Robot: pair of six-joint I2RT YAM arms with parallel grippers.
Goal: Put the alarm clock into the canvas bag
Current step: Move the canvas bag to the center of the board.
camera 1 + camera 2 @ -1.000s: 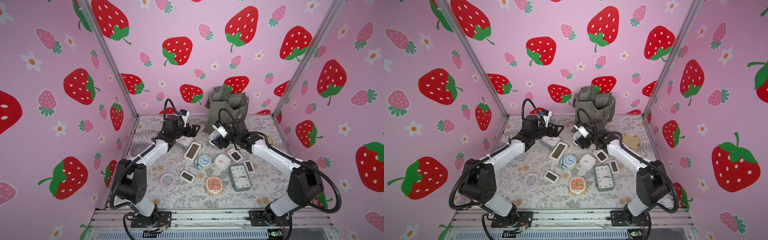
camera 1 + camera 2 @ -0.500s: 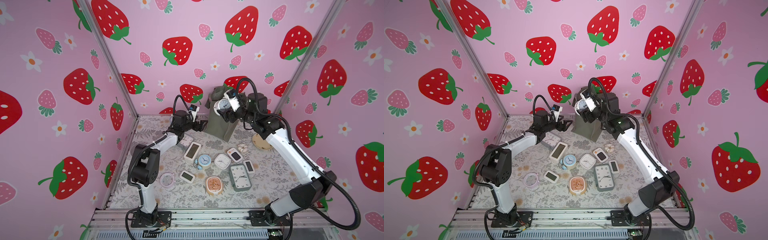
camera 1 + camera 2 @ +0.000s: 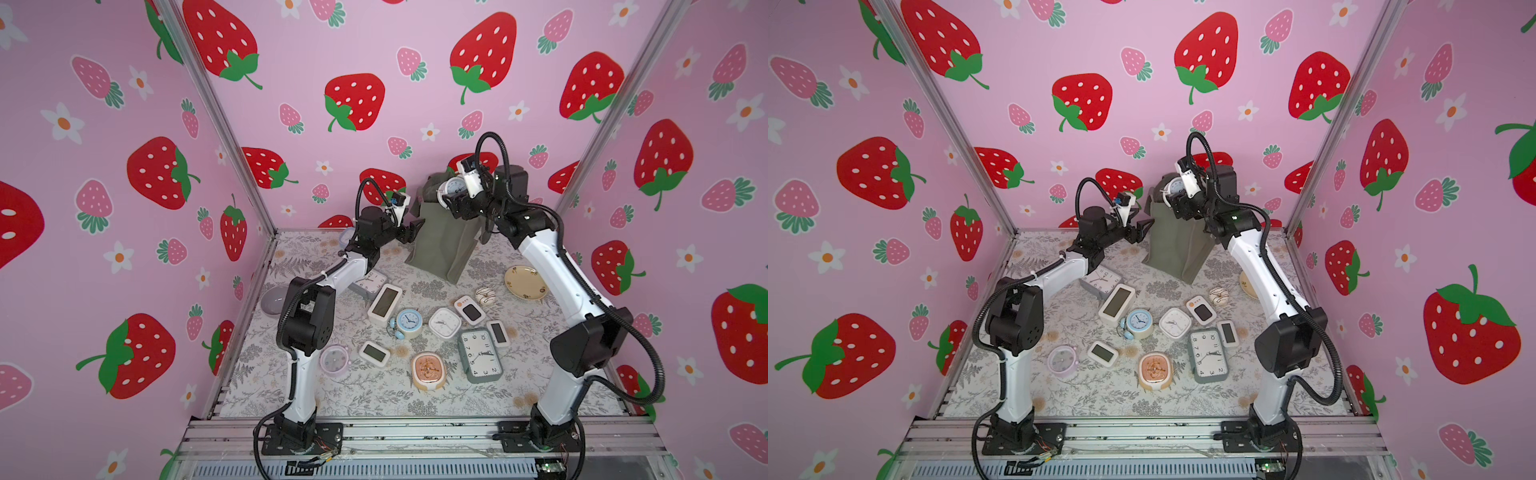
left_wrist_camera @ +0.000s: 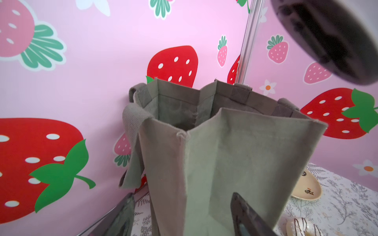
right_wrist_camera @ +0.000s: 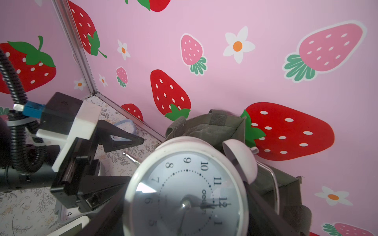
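Above the canvas bag (image 3: pixel 440 245), right hand (image 3: pixel 454 202) clasps the alarm clock (image 3: pixel 455 185); left hand (image 3: pixel 411 232) gapes open.

The canvas bag (image 4: pixel 235 153) is matt grey-green woven cloth, softly creased, with stitched edges and ribbed webbing handles (image 4: pixel 133 126). The alarm clock (image 5: pixel 184 194) has a smooth, glossy white casing. A clear, shiny cover over its face catches a bright reflection, and a polished bell dome (image 5: pixel 239 159) sits on top. The surface (image 3: pixel 361 399) looks like a matt printed covering with a grey leaf pattern. The walls (image 3: pixel 374 41) are smooth, flat-printed pink panels, joined by brushed silver metal posts (image 3: pixel 220 120). The robot arms (image 3: pixel 552 266) have smooth white plastic shells and matt black joints, with ribbed black cable hose (image 5: pixel 15 81). A cream plate (image 3: pixel 525 282) looks glazed and slightly shiny.
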